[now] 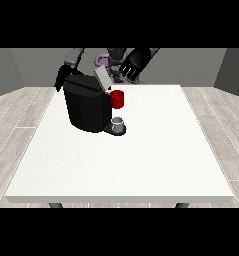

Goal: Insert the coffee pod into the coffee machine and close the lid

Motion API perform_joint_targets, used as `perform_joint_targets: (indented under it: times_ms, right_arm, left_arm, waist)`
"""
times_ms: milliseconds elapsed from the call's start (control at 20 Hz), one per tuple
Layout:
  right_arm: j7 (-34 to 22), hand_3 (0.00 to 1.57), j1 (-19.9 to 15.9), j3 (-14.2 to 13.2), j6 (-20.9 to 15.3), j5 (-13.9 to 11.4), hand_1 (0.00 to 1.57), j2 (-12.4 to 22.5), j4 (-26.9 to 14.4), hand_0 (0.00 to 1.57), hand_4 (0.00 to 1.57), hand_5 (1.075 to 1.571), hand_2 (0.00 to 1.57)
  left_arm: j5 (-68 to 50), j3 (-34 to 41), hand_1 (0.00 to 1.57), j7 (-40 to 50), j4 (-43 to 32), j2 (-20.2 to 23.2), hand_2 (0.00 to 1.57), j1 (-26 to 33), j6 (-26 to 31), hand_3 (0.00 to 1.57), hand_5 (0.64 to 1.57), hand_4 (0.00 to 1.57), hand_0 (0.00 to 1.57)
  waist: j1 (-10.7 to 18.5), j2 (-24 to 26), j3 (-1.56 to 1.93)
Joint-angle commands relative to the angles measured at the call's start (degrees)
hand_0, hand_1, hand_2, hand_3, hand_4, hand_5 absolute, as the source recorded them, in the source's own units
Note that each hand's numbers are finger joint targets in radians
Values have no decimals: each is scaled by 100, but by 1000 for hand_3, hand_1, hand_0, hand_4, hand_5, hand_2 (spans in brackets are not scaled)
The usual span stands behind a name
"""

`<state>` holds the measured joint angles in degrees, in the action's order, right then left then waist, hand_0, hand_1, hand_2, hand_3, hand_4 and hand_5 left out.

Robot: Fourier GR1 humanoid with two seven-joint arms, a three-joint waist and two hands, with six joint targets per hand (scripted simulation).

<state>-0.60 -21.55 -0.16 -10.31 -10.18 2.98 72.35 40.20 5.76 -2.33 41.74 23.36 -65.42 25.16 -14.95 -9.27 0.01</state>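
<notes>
Toward the far left corner of the white table (pixel 141 160) we see the black coffee machine (pixel 86 107) standing upright, its grey lid (pixel 102 78) tilted up and open above its top. A red piece (pixel 117 99), which we take for the pod holder, sits against the machine's front, on the side facing the table's middle, just below the raised lid. Under it a small grey cup (pixel 119 123) rests on the machine's dark base.

We find the hand at the view's right (pixel 131 67) hovering above the far edge of the table, behind and slightly to the right of the lid, its fingers (pixel 132 74) spread and pointing downward, grasping nothing. The pod holder lies below and nearer the camera than these fingers, apart from them.

Behind the machine's far left corner we see the hand at the view's left (pixel 61 79), partly hidden by the machine; we cannot tell how its fingers lie, nor whether it touches the machine.
</notes>
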Motion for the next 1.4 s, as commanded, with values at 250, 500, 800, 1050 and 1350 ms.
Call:
perform_joint_targets:
  times_ms: [250,500,800,1050,1350]
  right_arm:
    - [-38,0,-502,-238,80,138,0,199,155,0,0,1571,0]
    - [-238,0,-441,-147,96,52,0,225,271,0,0,1571,0]
    - [34,0,-254,-255,57,170,0,142,183,0,223,1571,0]
    - [80,0,-444,-224,-197,19,0,12,53,0,36,1571,0]
    - [150,0,-352,-201,-9,96,0,85,161,0,0,1571,0]
  left_arm:
    - [97,172,1290,33,-206,323,1319,-636,-115,1261,1571,478,1290]
    - [162,116,1188,-250,-372,435,1266,-525,-33,1227,1571,471,1188]
    - [93,161,1260,-261,-435,231,1292,-412,-62,1229,1571,433,1260]
    - [186,85,1200,-223,-437,100,1245,-612,-156,1209,1571,439,1200]
    - [250,107,1166,-183,-514,15,1233,-578,-391,1193,1571,421,1166]
  waist:
    - [-301,-704,0]
    - [-316,-739,-1]
    - [-240,-674,0]
    - [-182,-891,0]
    - [-376,-880,0]
